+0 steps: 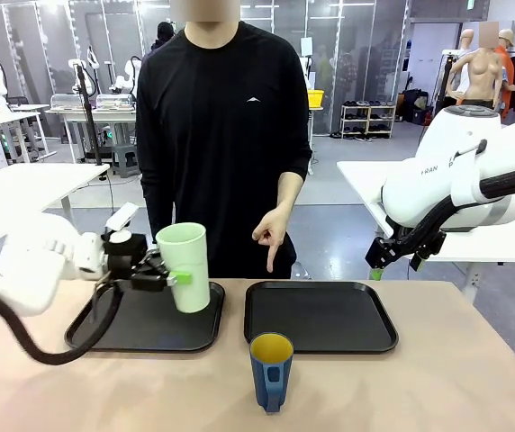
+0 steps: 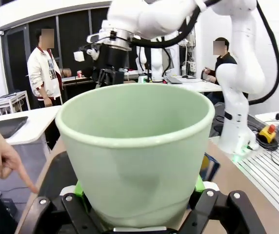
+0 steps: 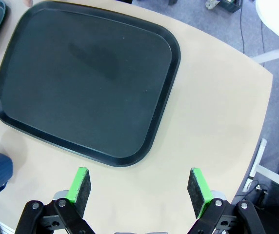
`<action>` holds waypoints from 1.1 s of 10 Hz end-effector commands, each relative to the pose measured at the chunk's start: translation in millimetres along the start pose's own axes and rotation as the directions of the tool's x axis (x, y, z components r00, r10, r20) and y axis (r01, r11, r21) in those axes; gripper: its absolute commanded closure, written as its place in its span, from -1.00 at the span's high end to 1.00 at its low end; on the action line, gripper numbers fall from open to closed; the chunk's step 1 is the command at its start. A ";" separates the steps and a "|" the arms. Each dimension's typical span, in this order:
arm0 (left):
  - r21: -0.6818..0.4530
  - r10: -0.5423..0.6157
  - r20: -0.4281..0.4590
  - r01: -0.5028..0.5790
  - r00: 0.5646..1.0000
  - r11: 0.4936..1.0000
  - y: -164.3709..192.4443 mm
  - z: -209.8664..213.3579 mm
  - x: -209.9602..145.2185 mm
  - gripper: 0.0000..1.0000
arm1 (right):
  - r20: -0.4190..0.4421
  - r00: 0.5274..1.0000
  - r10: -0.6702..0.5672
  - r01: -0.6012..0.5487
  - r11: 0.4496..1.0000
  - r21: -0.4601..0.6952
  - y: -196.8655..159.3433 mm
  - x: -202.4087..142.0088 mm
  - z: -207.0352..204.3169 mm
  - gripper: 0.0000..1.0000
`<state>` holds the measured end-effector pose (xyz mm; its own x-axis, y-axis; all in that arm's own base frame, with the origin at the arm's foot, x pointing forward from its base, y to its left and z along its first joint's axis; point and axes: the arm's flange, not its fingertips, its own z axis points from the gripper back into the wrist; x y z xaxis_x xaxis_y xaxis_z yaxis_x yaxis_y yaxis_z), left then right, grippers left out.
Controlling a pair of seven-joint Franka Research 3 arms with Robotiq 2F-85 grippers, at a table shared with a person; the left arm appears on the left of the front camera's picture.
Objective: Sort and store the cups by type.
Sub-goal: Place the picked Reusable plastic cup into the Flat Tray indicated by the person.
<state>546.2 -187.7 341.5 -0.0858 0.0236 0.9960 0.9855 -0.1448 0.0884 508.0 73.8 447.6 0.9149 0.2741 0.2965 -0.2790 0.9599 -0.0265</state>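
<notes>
1. Blue outside and yellow inside, the mug (image 1: pixel 271 371) stands upright on the tan table (image 1: pixel 438 378), close to the robot's edge. Its handle faces the camera. It sits in front of the left part of the right one of two black trays and touches neither.
2. Next, the right gripper (image 3: pixel 139 181) hangs over the bare table, just beside the near edge of the right tray (image 3: pixel 86 78). Its green pads (image 3: pixel 81 184) are wide apart with nothing between them.
3. A bit farther back, the left tray (image 1: pixel 149 328) lies to the left of the right tray. The two trays are side by side and close together.
4. Over the right part of the left tray, the left gripper (image 1: pixel 172 277) is clamped on the pale green tumbler (image 1: pixel 185 266). The pads press on its lower sides. The tumbler leans a little, with its open mouth up. Its bottom is off the tray.
5. Farthest back, a person in a black top (image 1: pixel 221 135) stands at the far side of the table. One hand (image 1: pixel 273 236) points a finger down at the back edge of the right tray.
</notes>
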 end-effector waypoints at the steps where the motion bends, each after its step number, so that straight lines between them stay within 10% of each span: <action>1: -0.002 0.007 0.016 -0.007 1.000 1.000 30.6 -24.6 2.2 0.74 | 0.011 1.000 -0.003 0.003 1.000 0.001 -0.5 -0.9 0.3 1.00; 11: -0.042 0.000 0.029 0.001 1.000 0.999 49.2 -79.8 -8.6 0.74 | 0.011 1.000 -0.003 0.003 1.000 0.001 -0.5 -0.9 0.3 1.00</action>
<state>592.3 -275.4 334.7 -0.0742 0.0473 0.9961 0.9782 -0.1908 0.0820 508.0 73.9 447.6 0.9148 0.2743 0.2965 -0.2792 0.9599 -0.0265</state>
